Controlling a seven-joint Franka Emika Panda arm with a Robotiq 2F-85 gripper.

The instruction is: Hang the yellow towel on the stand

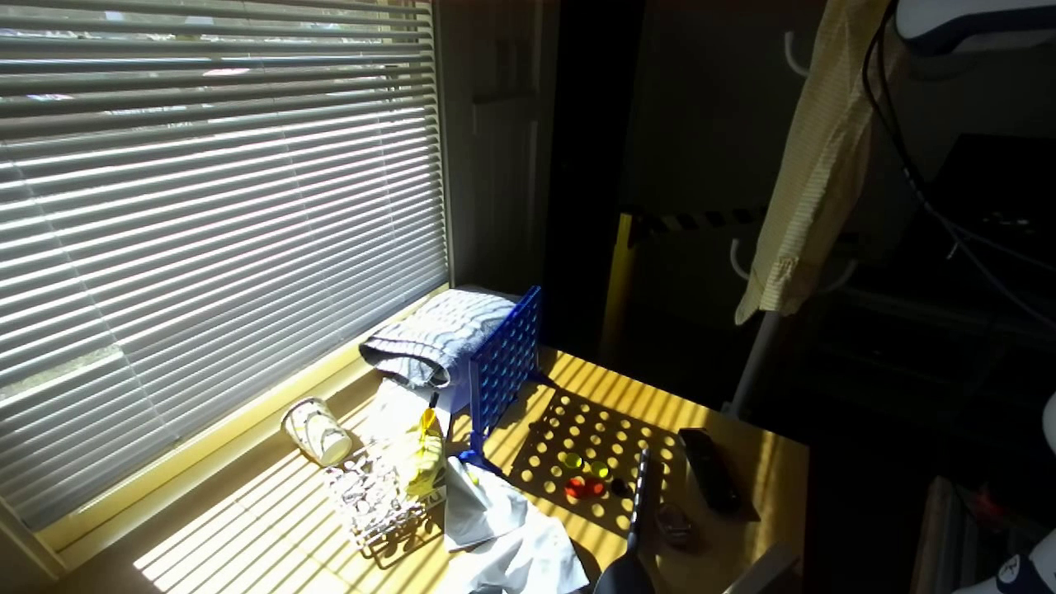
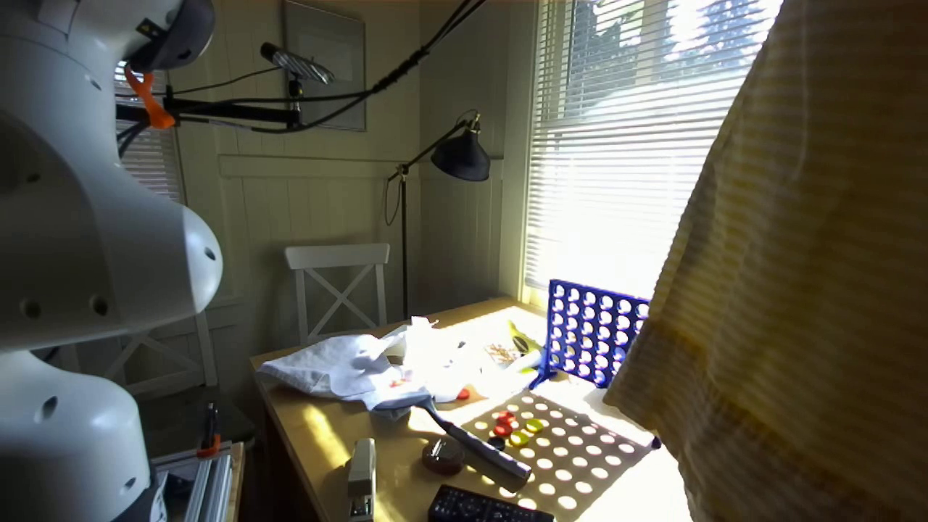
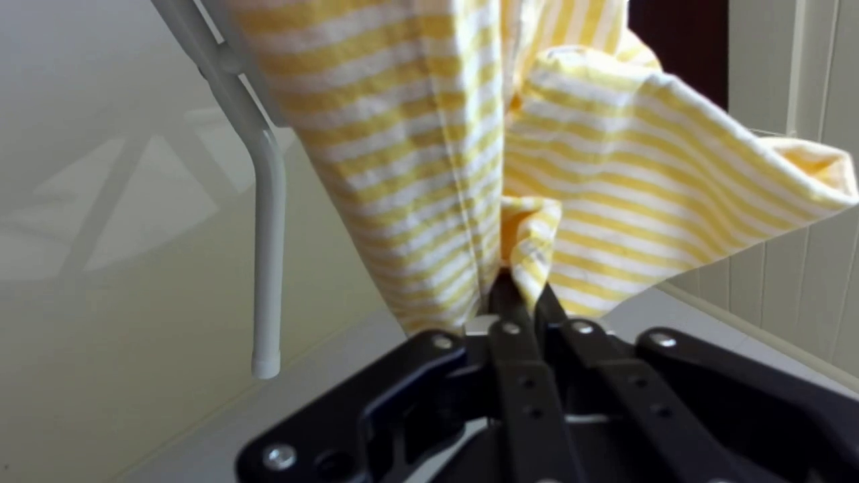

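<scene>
The yellow and white striped towel [image 3: 624, 174] fills much of the wrist view. My gripper [image 3: 529, 300] is shut on a fold of it, with cloth bulging out on both sides. In both exterior views the towel [image 1: 813, 181] hangs down long and loose, close to the camera in an exterior view [image 2: 790, 304]. The stand's pole [image 1: 755, 363] shows below the towel, with pale hooks [image 1: 794, 54] beside it. In the wrist view a pale tube with a rounded end [image 3: 268, 255], seemingly an arm of the stand, is left of the towel, apart from the fingers. The gripper is outside both exterior views.
A table [image 1: 784, 462] by the window holds a blue game rack [image 1: 505, 363], a wire basket [image 1: 384, 511], a white cloth [image 1: 511, 536], a black remote [image 1: 709, 470] and a stapler [image 2: 361, 475]. Cables [image 1: 907, 165] hang near the towel. A lamp [image 2: 462, 156] stands behind.
</scene>
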